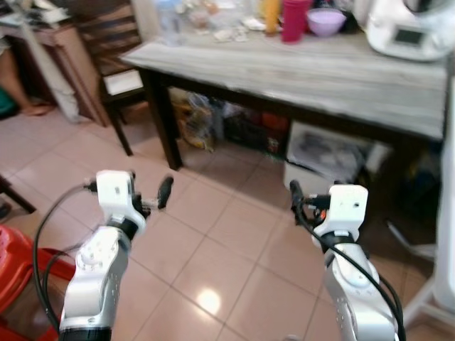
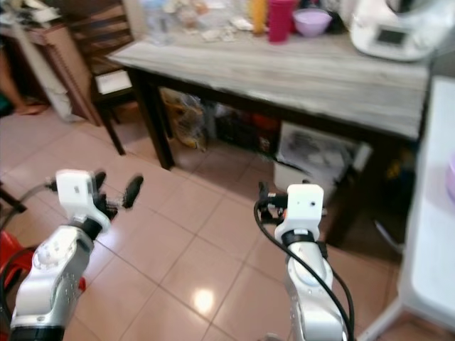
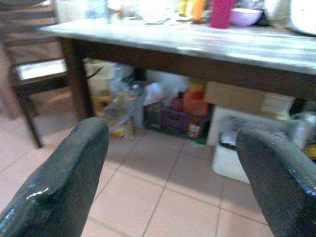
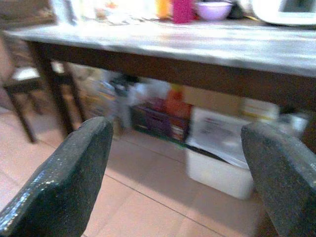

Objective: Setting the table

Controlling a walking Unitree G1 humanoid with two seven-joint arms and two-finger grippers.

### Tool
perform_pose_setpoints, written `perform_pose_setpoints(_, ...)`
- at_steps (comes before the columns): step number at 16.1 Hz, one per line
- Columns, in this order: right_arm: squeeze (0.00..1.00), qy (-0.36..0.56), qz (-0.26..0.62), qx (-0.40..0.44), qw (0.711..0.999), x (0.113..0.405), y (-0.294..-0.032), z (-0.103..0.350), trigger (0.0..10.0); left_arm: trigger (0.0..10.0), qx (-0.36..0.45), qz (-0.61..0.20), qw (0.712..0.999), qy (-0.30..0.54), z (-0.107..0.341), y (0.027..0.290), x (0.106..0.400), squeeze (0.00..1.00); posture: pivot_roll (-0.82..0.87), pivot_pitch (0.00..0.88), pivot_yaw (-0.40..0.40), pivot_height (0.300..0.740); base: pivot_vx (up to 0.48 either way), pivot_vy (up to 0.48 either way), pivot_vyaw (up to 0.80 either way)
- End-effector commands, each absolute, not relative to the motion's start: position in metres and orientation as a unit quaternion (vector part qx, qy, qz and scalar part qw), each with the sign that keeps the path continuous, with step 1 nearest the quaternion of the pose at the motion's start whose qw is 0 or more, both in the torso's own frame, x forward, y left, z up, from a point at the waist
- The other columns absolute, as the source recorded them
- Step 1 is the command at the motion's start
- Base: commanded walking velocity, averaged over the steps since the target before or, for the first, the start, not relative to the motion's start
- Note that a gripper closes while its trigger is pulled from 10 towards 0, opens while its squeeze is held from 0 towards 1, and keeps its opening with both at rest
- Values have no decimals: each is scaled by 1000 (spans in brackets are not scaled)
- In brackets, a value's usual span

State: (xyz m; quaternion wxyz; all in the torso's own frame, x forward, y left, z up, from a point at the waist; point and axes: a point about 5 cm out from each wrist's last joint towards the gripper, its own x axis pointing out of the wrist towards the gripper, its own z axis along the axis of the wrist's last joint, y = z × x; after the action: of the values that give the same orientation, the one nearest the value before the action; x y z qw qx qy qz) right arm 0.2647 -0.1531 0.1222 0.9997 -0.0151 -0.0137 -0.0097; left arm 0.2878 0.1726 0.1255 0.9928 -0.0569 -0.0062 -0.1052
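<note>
Both grippers hang over bare tiled floor (image 1: 234, 234), short of the table's near edge. The left gripper (image 3: 173, 168) and the right gripper (image 4: 182, 168) each have their fingers spread wide, holding and touching nothing. Ahead stands the grey-topped table (image 1: 320, 74); a pink cup (image 1: 294, 20) and a purple bowl (image 1: 325, 21) sit along its far edge, boxes (image 1: 327, 153) beneath it, and a dark chair (image 1: 114, 64) off its left corner.

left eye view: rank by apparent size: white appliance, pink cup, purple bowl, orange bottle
1. white appliance, cut off by the frame
2. pink cup
3. purple bowl, close to the cup, unsure
4. orange bottle, blurred, top cut off
</note>
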Motion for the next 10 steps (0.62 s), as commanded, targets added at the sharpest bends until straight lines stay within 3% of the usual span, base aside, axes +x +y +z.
perform_pose_setpoints(1, 0, -21, -21, -15, 999, 264, -157, 126, 10000, 10000, -56, -112, 992, -3, 125, 171, 287, 0, -234, 60, 89, 740, 0, 371, -544)
perform_pose_setpoints(5, 0, -21, -25, -16, 999, 263, -158, 126, 10000, 10000, -55, -119, 991, -1, 124, 167, 287, 0, -242, 64, 92, 740, 0, 370, -347)
perform_pose_setpoints(10, 0, -25, -28, -17, 999, 264, -159, 127, 10000, 10000, -75, -133, 988, -20, 128, 159, 286, 0, -239, 64, 90, 740, 0, 0, -83)
